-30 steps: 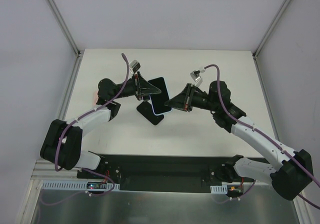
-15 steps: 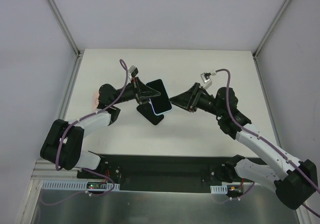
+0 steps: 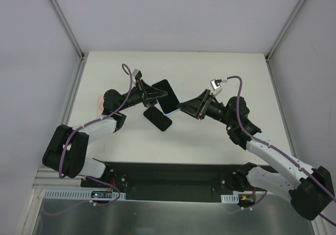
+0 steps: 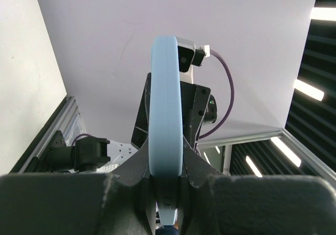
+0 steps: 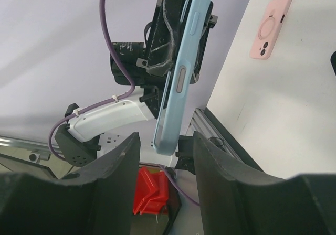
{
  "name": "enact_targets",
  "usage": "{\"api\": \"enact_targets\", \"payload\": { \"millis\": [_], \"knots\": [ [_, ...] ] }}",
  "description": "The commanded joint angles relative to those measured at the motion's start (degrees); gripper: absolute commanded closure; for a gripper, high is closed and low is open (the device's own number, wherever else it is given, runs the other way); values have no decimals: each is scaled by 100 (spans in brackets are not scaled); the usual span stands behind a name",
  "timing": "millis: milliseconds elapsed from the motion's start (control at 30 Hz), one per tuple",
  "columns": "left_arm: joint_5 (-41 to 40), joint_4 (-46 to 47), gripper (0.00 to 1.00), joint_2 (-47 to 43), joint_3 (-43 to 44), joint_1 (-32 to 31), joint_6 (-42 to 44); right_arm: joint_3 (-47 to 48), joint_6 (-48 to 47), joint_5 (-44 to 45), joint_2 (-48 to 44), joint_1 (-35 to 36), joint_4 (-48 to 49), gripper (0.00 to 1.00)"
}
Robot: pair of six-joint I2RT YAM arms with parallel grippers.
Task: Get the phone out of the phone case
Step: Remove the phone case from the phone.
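The phone (image 3: 164, 91), black screen showing, sits in a light blue case (image 3: 171, 111) and is held in the air, tilted. My left gripper (image 3: 148, 94) is shut on the case's left end. In the left wrist view the case (image 4: 167, 88) stands edge-on, clamped between the fingers of my left gripper (image 4: 167, 164). My right gripper (image 3: 186, 108) is open at the case's right corner. In the right wrist view the case's end (image 5: 176, 88) hangs between the spread fingers of my right gripper (image 5: 164, 140), touching neither.
A black phone-like slab (image 3: 158, 119) lies on the white table (image 3: 210, 67) under the held phone. A pink case (image 5: 270, 28) lies flat at the table's left, half hidden behind my left arm in the top view (image 3: 98, 103). Walls enclose the table.
My right gripper has let go of the case's right end and stands open around it. My left gripper has lifted the phone a little up and back, uncovering the black slab.
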Motion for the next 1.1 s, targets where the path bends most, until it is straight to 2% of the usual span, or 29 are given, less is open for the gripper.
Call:
{"api": "enact_targets", "payload": {
  "millis": [0, 133, 167, 233, 267, 367, 500, 633, 967, 1067],
  "knots": [
    [-147, 854, 100, -203, 222, -12, 8, 190, 150, -109, 210, 75, 671, 55],
    [-156, 889, 100, -212, 178, -12, 8, 217, 299, -144, 403, 75, 908, 67],
    [-156, 898, 100, -212, 186, -12, 8, 217, 334, -144, 421, 67, 1013, 75],
    [-139, 941, 100, -194, 204, -12, -9, 155, 405, -110, 465, 75, 1128, 82],
    [-104, 968, 100, -185, 230, -12, -35, 138, 414, -92, 474, 75, 1198, 88],
    [-86, 1195, 100, -106, 230, -4, -210, 59, 370, -56, 483, 75, 1461, 99],
    [-68, 1714, 100, 209, 143, 49, -571, -38, 396, -118, 483, 75, 2234, 98],
    [-130, 2504, 100, 902, 29, 40, -922, 128, 414, -381, 553, 110, 3104, 99],
    [-138, 2576, 100, 1230, 239, 40, -844, 629, 887, -724, 1176, 365, 5098, 99],
    [-174, 2568, 100, 1239, 388, 40, -949, 814, 1029, -724, 1414, 383, 5417, 99]
  ]
}}
